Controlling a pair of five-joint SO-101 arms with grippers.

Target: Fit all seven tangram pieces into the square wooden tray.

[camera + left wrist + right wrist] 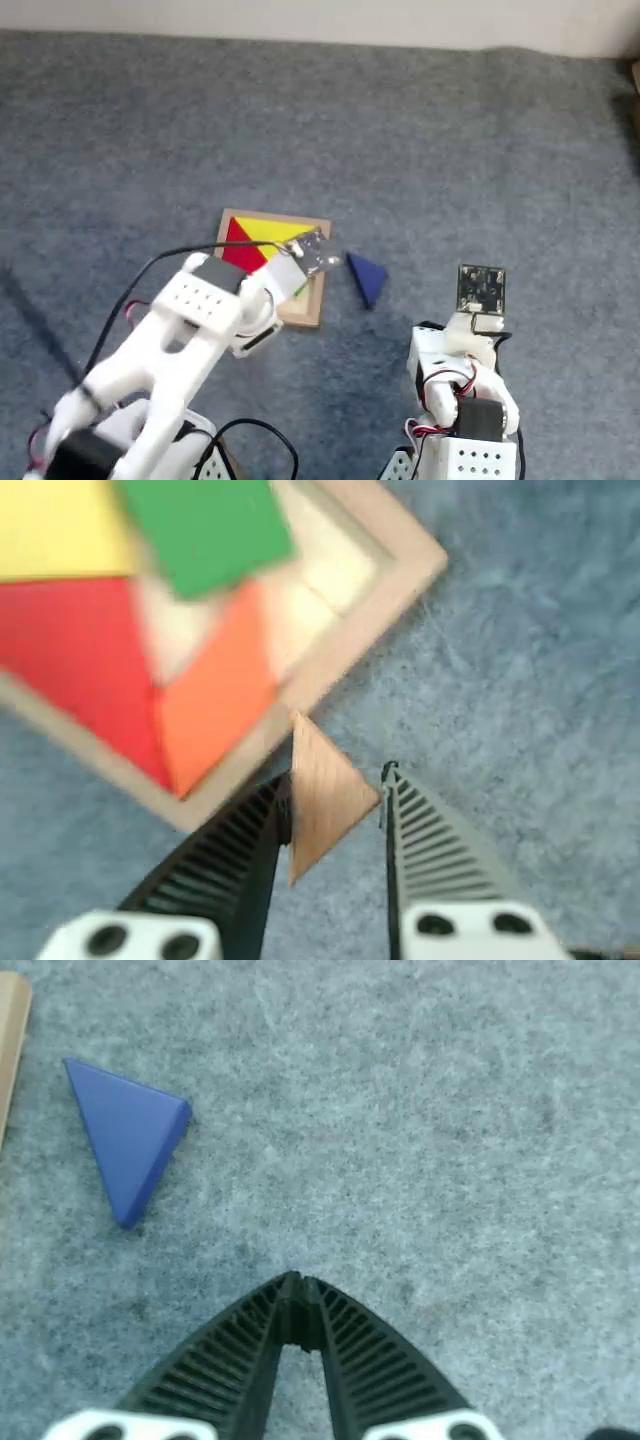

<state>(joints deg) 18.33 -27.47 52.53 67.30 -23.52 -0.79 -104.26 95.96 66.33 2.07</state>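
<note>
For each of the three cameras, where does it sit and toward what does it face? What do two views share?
High view: fixed above, looking down at the tray, blue triangle, left arm and right arm.
Left wrist view: on the left arm, facing the tray's corner past the left gripper, shut on a wooden piece.
Right wrist view: on the right arm, facing the carpet past the shut right gripper.
Shared: high and right wrist views both show the blue triangle.
</note>
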